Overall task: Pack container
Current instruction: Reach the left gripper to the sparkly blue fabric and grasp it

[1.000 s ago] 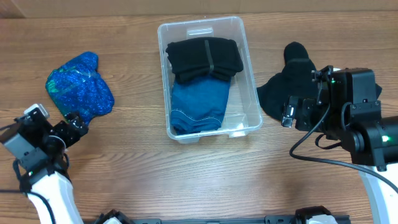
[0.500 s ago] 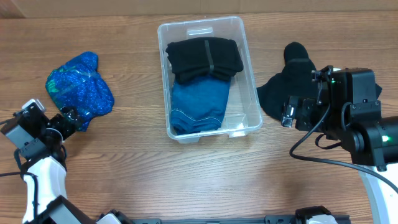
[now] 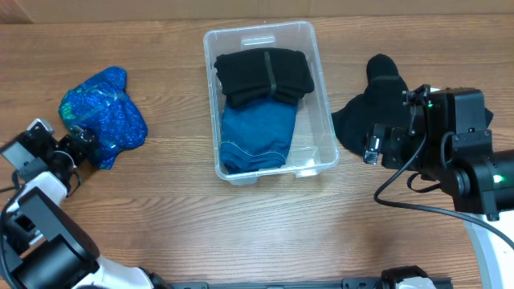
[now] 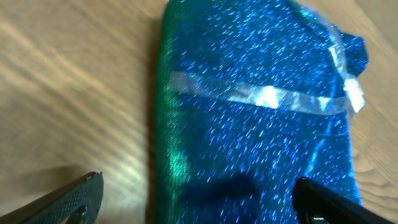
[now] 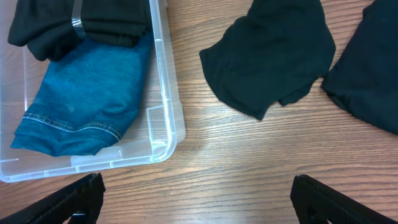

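Note:
The clear plastic container [image 3: 325, 96] stands at the table's middle and holds a folded black garment [image 3: 265, 74] and folded blue denim [image 3: 255, 136]. It also shows in the right wrist view [image 5: 163, 74]. A shiny blue sequined cloth [image 3: 103, 108] lies at the left and fills the left wrist view [image 4: 255, 118]. My left gripper [image 3: 78, 144] is open, its fingers [image 4: 199, 199] spread over the cloth's near edge. A black garment [image 3: 373, 100] lies right of the container [image 5: 273, 56]. My right gripper [image 5: 199, 199] is open and empty above the table beside the container.
The wooden table [image 3: 241, 233] runs to the front edge. My right arm's body [image 3: 450, 152] covers part of the black garment.
My left arm has moved forward and down toward the blue sequined cloth. The right arm has not moved.

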You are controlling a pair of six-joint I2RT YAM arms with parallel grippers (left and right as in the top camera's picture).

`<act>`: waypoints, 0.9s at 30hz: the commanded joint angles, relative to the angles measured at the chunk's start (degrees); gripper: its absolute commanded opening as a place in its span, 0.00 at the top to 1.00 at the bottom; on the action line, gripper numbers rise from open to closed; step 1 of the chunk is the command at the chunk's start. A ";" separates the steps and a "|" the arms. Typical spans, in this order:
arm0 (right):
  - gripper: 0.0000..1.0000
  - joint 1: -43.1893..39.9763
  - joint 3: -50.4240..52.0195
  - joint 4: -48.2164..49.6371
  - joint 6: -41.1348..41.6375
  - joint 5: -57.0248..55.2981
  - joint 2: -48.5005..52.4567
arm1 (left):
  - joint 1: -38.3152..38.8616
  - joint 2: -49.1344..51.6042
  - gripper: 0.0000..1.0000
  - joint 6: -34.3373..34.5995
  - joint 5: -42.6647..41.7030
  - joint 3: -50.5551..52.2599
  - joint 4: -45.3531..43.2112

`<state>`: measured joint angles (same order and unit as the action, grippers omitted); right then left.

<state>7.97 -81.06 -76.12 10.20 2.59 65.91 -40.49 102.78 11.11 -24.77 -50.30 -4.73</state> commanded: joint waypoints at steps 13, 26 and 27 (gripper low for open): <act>0.00 -0.17 -0.04 0.15 -0.63 0.09 -0.09 | 4.44 12.57 0.00 -2.36 -9.81 -6.03 -3.89; 0.00 -0.17 -0.04 0.15 -0.63 0.09 -0.09 | 4.79 12.24 0.96 -1.27 -20.37 -12.22 2.01; 0.00 -0.17 -0.04 0.15 -0.63 0.09 -0.09 | 4.81 11.15 0.96 -1.75 -20.31 -13.31 4.11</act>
<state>7.94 -81.03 -76.12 10.17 2.59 65.91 -36.07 115.20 9.47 -40.07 -59.16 -4.58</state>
